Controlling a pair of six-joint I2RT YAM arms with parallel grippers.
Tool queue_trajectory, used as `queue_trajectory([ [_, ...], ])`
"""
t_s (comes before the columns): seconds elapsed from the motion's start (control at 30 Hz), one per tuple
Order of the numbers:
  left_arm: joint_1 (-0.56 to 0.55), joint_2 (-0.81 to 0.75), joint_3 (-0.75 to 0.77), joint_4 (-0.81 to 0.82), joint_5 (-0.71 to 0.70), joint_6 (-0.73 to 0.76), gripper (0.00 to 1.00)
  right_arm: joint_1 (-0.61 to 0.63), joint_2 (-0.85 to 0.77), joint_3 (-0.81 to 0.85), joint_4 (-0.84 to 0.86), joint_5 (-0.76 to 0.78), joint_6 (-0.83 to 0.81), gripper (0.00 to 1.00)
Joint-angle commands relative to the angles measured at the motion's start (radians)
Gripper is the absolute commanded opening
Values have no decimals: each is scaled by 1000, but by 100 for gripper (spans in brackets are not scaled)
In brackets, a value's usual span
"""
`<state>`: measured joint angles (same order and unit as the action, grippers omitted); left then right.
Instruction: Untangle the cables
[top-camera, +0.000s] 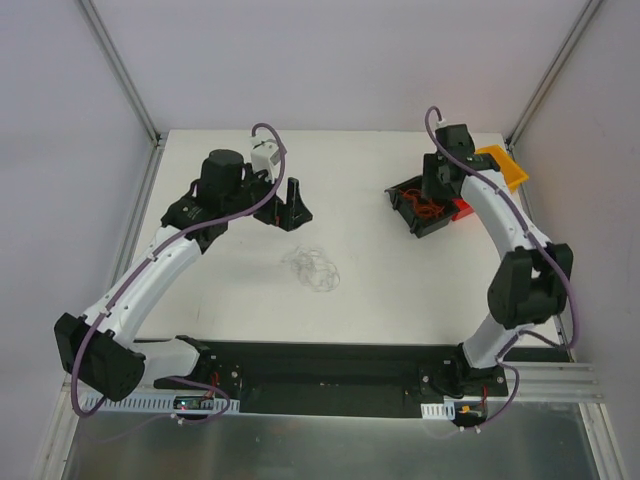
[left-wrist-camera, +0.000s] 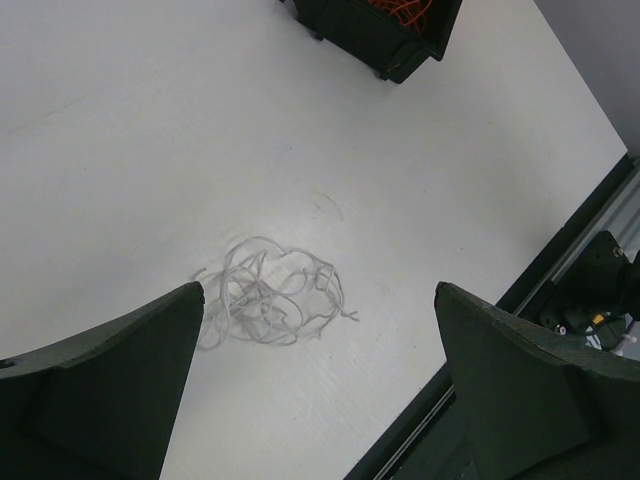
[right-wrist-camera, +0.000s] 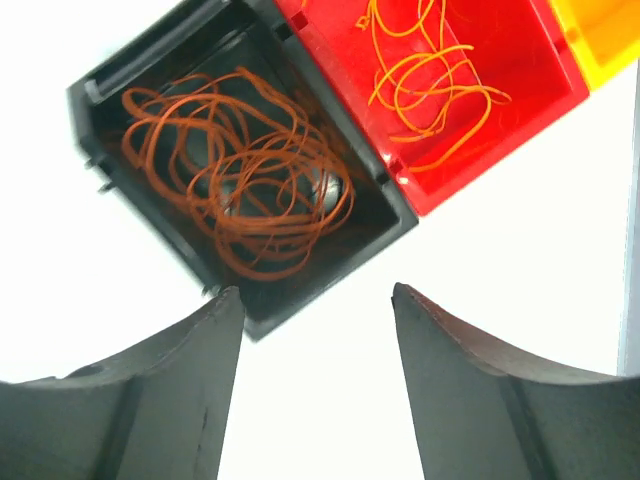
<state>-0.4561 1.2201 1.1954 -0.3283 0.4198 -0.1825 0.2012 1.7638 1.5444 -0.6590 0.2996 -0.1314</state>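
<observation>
Left pincer (left-wrist-camera: 318, 290): hovering spread wide, gripping nothing, above the whitish cables (left-wrist-camera: 270, 297).
Right pincer (right-wrist-camera: 315, 298): hanging spread, gripping nothing, over the black bin (right-wrist-camera: 300, 288).
Whitish cables: lying tangled on the counter (left-wrist-camera: 150, 120).
Orange cables (right-wrist-camera: 240, 180): sitting in the black bin.
Yellowish cables (right-wrist-camera: 430, 70): sitting in the red bin (right-wrist-camera: 525, 60).

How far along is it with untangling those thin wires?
Partly done, it seems: the thin orange wire strands lie in the black plastic bin, and the yellowish-orange strands in the red bin beside it. Nothing is in hand: the left gripper and right gripper are both open and empty. Left to do: the whitish-clear wire tangle, one loose clump on the white table.
</observation>
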Motion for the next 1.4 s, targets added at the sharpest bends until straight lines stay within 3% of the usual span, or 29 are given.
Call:
queue_trajectory([
  [0.0, 8, 16, -5, 17, 27, 2, 99, 76, -220, -111, -24, -95, 50, 66],
  [0.07, 8, 30, -5, 17, 19, 3, 99, 156, -305, -223, 57, -221, 78, 67],
  [0.2, 8, 67, -11, 15, 5, 6, 99, 358, -392, -507, 396, -541, 226, 70],
  [0.4, 8, 70, -81, 21, -25, -125, 96, 515, -357, -618, 605, -588, 245, 69],
  [0.53, 8, -60, -302, 84, -120, -268, 90, 541, -294, -578, 633, -567, 164, 64],
  [0.67, 10, -287, -509, 114, -248, -350, 93, 540, -172, -476, 650, -620, 89, 59],
  [0.77, 10, -384, -592, 106, -259, -376, 95, 540, -49, -350, 633, -649, 41, 57],
  [1.0, 10, -372, -680, 109, -191, -443, 94, 541, 129, -159, 539, -714, -39, 49],
  [1.2, 10, -363, -674, 132, -196, -425, 94, 544, 172, -147, 526, -743, -43, 43],
  [1.37, 10, -338, -665, 147, -194, -410, 95, 544, 200, -136, 516, -775, -39, 29],
])
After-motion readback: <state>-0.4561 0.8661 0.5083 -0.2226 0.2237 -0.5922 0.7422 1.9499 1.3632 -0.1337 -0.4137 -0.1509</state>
